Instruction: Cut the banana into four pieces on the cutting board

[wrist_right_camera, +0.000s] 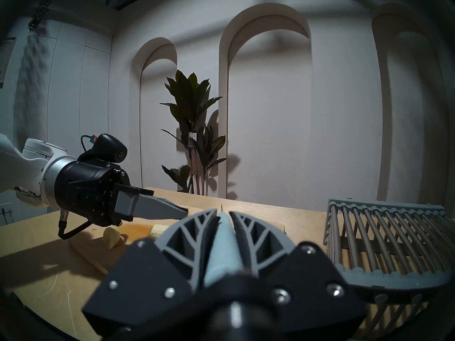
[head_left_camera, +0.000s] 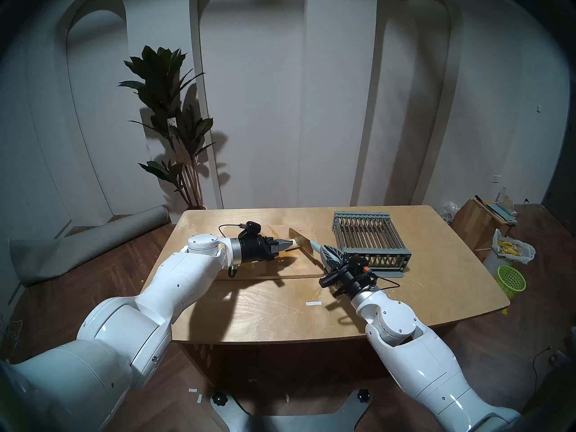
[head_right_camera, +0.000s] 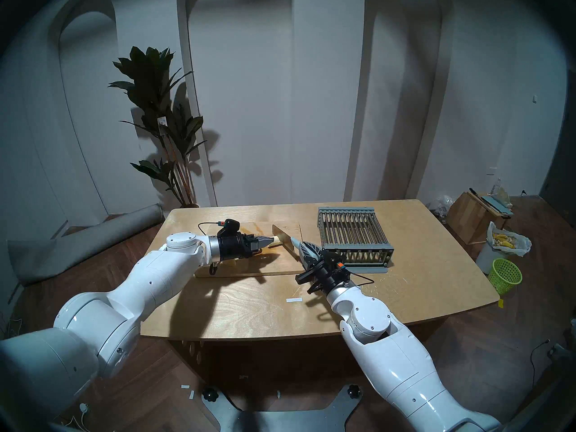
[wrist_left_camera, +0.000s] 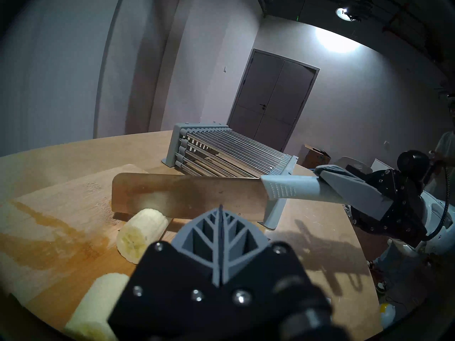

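My left claw (wrist_left_camera: 219, 211), fingers pressed together and empty, hovers beside two banana (wrist_left_camera: 141, 235) chunks on the board (wrist_left_camera: 61, 197). My right claw (wrist_right_camera: 222, 216) grips the knife (wrist_left_camera: 187, 194), blade edge-down behind the nearer chunk.

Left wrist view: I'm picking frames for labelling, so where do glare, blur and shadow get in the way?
Left wrist view: a ceiling lamp blows out the wall at upper right; the closed grey left gripper and the nearest pale banana chunk are soft, while the broad metal knife blade is sharp. Head views: arm shadows darken the light wooden cutting board. Right wrist view: the right gripper is blurred.
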Available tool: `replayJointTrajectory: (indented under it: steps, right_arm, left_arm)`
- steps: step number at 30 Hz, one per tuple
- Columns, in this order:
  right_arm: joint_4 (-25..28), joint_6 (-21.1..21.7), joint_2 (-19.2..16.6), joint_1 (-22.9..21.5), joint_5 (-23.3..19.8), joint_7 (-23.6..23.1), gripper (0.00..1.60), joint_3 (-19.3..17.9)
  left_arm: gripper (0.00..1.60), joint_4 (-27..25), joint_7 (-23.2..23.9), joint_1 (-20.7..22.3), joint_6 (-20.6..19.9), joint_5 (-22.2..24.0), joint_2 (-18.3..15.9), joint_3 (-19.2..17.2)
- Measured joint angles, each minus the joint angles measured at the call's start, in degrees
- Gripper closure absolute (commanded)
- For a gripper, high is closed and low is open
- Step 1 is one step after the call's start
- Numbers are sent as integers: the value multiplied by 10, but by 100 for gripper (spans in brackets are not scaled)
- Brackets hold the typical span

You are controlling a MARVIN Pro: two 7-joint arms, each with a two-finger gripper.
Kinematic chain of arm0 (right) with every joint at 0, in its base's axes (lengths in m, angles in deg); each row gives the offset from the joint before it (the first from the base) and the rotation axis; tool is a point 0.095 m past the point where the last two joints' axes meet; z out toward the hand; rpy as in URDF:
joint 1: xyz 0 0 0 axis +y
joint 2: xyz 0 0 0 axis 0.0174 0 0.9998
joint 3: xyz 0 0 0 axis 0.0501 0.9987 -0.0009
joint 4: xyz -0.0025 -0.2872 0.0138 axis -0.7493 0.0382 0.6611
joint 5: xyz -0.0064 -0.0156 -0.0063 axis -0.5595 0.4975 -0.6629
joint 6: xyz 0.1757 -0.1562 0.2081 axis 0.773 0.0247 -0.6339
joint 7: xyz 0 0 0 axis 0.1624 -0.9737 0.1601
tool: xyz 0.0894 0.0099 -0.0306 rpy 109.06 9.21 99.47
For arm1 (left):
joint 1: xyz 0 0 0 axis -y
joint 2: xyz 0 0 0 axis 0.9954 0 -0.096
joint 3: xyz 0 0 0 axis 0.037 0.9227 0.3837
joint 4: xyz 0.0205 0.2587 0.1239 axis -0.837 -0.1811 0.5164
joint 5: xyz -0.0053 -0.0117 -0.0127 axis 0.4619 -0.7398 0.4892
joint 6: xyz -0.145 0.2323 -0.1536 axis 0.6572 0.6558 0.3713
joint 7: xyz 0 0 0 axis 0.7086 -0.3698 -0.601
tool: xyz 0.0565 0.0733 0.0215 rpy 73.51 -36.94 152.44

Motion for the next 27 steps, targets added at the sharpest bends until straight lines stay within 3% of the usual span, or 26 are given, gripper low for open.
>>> replayJointTrajectory:
  steps: [12,22,27]
  right_arm:
    - [-3,15,6,0,-4,12,160,2]
    - [-8,24,9,-2,-6,18,160,7]
    - [-11,27,9,-4,-6,20,160,10]
  left_arm:
    - [160,20,1,26,2,-9,5,-1]
    - [160,9,-32,66,-57,-11,27,-7]
    - [160,3,-37,86,-79,-20,41,10]
